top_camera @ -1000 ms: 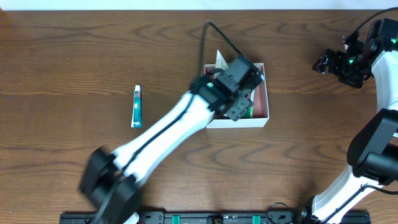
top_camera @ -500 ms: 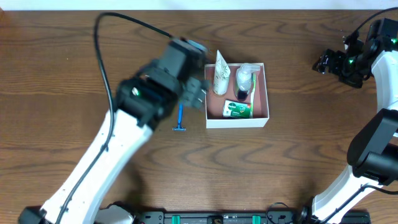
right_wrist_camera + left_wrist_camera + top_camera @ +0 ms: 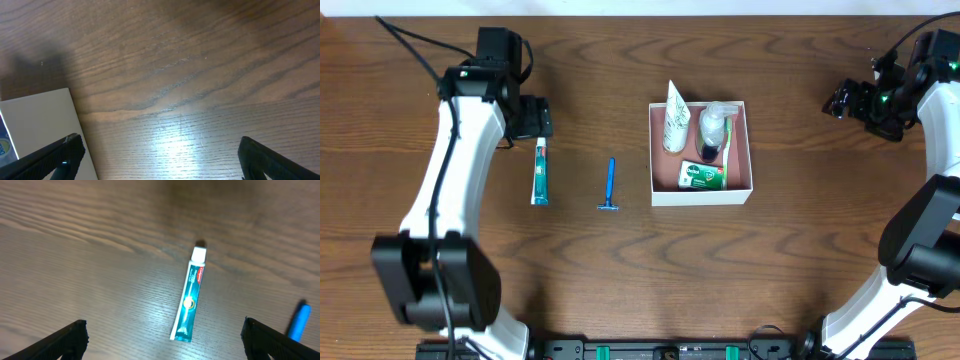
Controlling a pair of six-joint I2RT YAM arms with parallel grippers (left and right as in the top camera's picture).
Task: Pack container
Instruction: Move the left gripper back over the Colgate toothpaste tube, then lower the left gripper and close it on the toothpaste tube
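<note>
The container point(image 3: 738, 190) is a square white-walled box with a pink-brown floor, right of centre. It holds a white tube point(image 3: 674, 118), a clear bottle point(image 3: 712, 128), a toothbrush point(image 3: 729, 135) and a green packet point(image 3: 701, 177). A teal toothpaste tube point(image 3: 540, 171) and a blue razor point(image 3: 610, 184) lie on the table to its left. My left gripper point(image 3: 542, 118) is open and empty just above the toothpaste's cap; its wrist view shows the toothpaste point(image 3: 189, 301) between the fingers point(image 3: 162, 347) and the razor point(image 3: 298, 319). My right gripper point(image 3: 838, 102) is open and empty at the far right.
The brown wooden table point(image 3: 620, 260) carries everything. The right wrist view shows a white corner of the container point(image 3: 35, 120) at lower left and bare wood under the open fingers point(image 3: 160, 165). The right arm's base point(image 3: 910, 260) stands at the lower right.
My left arm swung from over the container to the far left, above the toothpaste. The box's contents and the razor came into sight. The right arm has not moved.
</note>
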